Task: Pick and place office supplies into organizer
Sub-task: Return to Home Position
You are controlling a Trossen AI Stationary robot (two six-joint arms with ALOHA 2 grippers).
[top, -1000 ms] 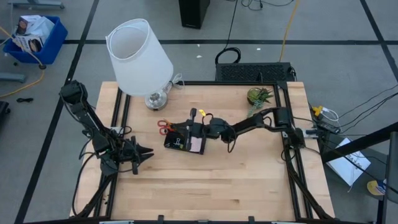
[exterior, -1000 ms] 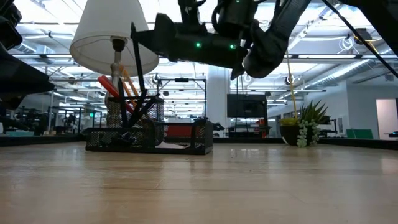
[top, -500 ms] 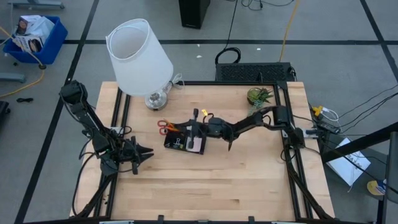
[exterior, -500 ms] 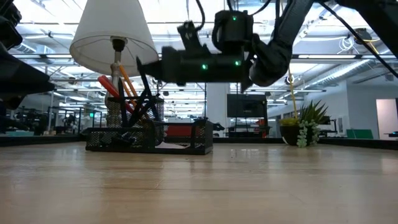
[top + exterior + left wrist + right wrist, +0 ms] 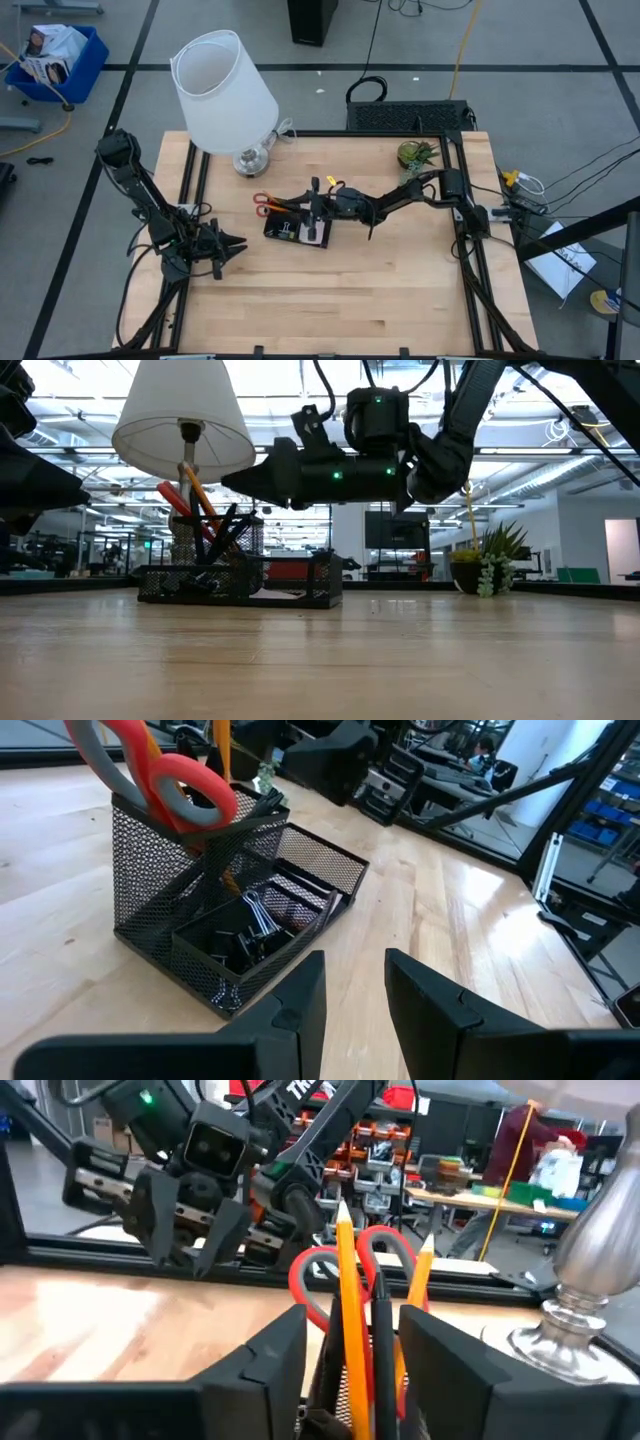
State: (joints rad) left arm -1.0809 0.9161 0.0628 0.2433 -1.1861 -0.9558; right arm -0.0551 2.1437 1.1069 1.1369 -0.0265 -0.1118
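Looking across the bench [image 5: 330,300] from the left side, I found the left tool [image 5: 228,245] low near the left edge. Its two fingers were spread a little and held nothing, and it was well apart from the work. Behind it, the white lamp [image 5: 222,85] stood at the back.

Near the middle sat the organizer [image 5: 190,960], a black mesh tray. In its taller section the red-handled scissors [image 5: 180,785] stood handles up, with orange pencils [image 5: 345,1270] and a black pen [image 5: 380,1330], all leaning. The lower compartment held small black clips [image 5: 255,920], and a pink pad [image 5: 314,236] lay flat at the right end.

The right tool [image 5: 352,1325] hovered just over the organizer, fingers spread, pinching nothing. Further right, the green plant sprig [image 5: 418,153] sat near the back corner.

In my judgement the mesh tray is light and would slide or tip if bumped, so the arm should rise first. The pencils and the pen are stiff, thin and smooth, and I would take them near the middle. The scissors are heavier at the handles, the best place to hold.
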